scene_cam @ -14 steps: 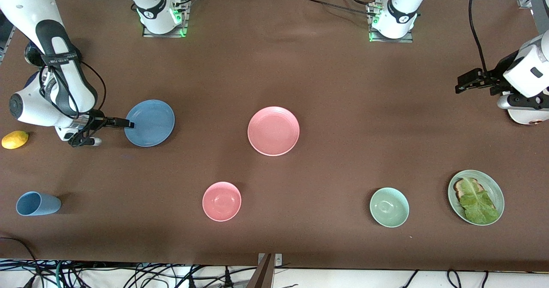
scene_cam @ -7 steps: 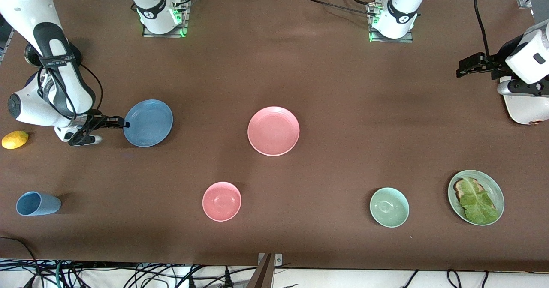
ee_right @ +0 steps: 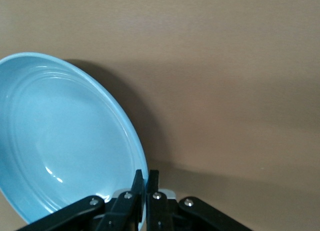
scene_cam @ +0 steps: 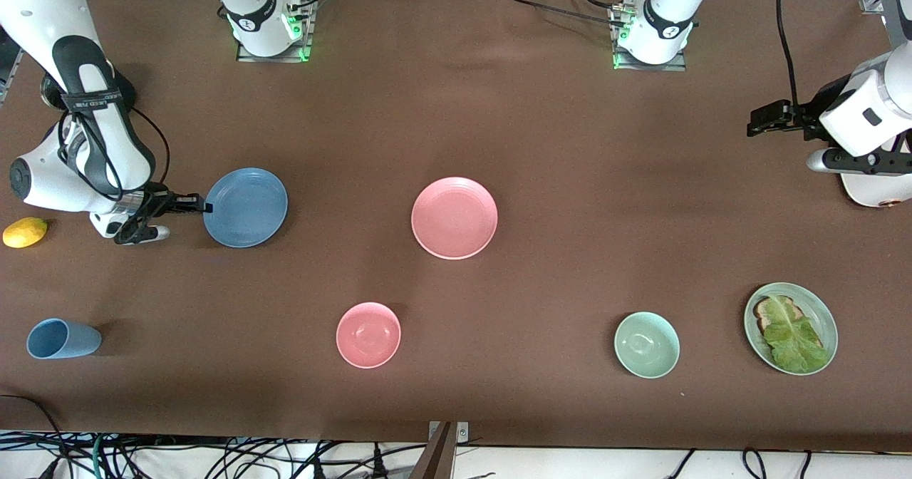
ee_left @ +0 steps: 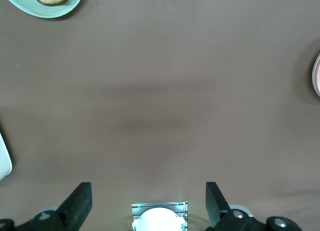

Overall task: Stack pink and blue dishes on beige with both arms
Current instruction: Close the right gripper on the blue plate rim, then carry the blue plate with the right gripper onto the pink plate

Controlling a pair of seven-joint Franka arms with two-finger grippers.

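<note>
Table (scene_cam: pixel 541 130): brown surface.
Pink plate (scene_cam: pixel 454 217): flat at table centre.
Blue plate (scene_cam: pixel 246 207): toward the right arm's end from the pink plate, tilted.
Right gripper (scene_cam: pixel 201 204): pinched tight on its rim.
Left gripper (scene_cam: pixel 757 123): fingers spread wide, holding nothing, over bare table toward the left arm's end.

You have bare table (scene_cam: pixel 584 144) between the pink plate (scene_cam: pixel 454 217) and the left gripper (scene_cam: pixel 757 120). Nearer the front camera, the pink bowl (scene_cam: pixel 368 335) and green bowl (scene_cam: pixel 647 344) stand well apart.

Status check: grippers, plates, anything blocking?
Right gripper shut on blue plate rim. Left gripper open over bare table, waiting. Pink plate untouched; nothing blocking.
</note>
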